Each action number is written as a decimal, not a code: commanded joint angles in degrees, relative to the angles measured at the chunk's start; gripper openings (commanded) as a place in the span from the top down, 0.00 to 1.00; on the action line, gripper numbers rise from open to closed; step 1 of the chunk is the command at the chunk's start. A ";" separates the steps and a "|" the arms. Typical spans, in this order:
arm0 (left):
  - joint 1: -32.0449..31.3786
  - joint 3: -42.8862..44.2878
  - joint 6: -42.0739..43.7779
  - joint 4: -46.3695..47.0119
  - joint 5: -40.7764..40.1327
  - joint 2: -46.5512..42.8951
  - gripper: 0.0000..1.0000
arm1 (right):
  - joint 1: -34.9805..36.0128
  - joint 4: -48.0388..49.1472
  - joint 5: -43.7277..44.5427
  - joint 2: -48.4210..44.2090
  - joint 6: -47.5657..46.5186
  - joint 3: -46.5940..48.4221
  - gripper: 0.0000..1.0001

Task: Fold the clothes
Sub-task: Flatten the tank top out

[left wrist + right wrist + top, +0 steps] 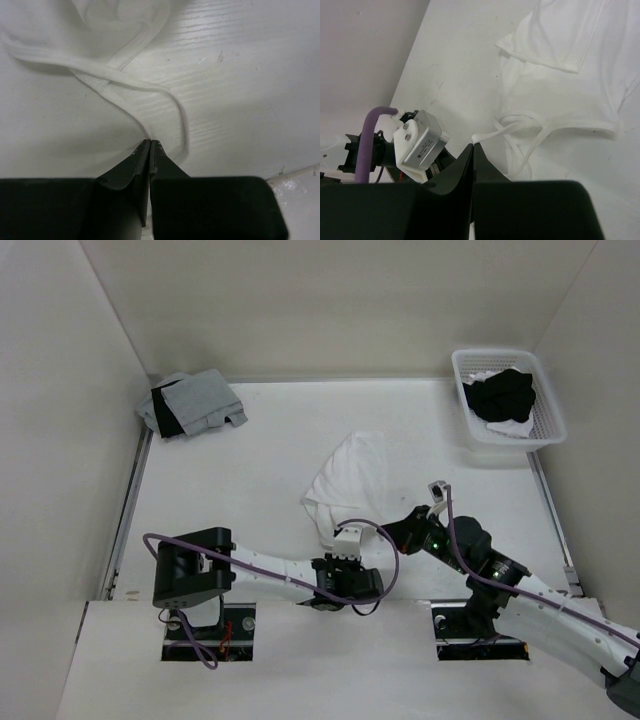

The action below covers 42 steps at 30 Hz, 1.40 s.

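Observation:
The clothes are one white camisole (345, 480), crumpled on the white table just beyond both grippers, its body filling the top of the left wrist view (120, 30) and the right wrist view (560, 85). My left gripper (340, 545) (150, 142) is shut at the near hem, and a thin strap loop (182, 125) runs into its tips. To its right, my right gripper (392, 530) (473, 145) is shut on the end of another strap (485, 135), which bulges just above the fingertips. Loose strap coils (520, 150) lie beside it.
A grey-and-black garment pile (192, 403) lies at the far left corner. A white basket (497, 448) holding dark clothes (505, 395) stands at the far right. Walls close in the table on three sides. The left wrist camera box (420, 142) sits close to my right fingers.

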 commanded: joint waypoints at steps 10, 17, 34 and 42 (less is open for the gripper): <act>7.40 -0.76 0.20 -34.44 -13.08 -48.76 1.00 | -2.20 2.51 -1.09 0.20 -2.22 8.03 0.99; 7.88 21.82 26.99 -28.17 -30.31 -53.94 1.00 | 2.00 -10.75 5.23 0.64 -11.61 29.90 1.00; 2.50 18.81 94.74 46.04 -33.32 -48.40 0.99 | 8.66 -18.61 16.80 17.50 -21.40 55.10 1.00; 28.11 3.23 62.62 26.58 -18.09 -41.13 0.98 | -12.91 -5.52 0.77 32.51 -14.00 45.15 1.00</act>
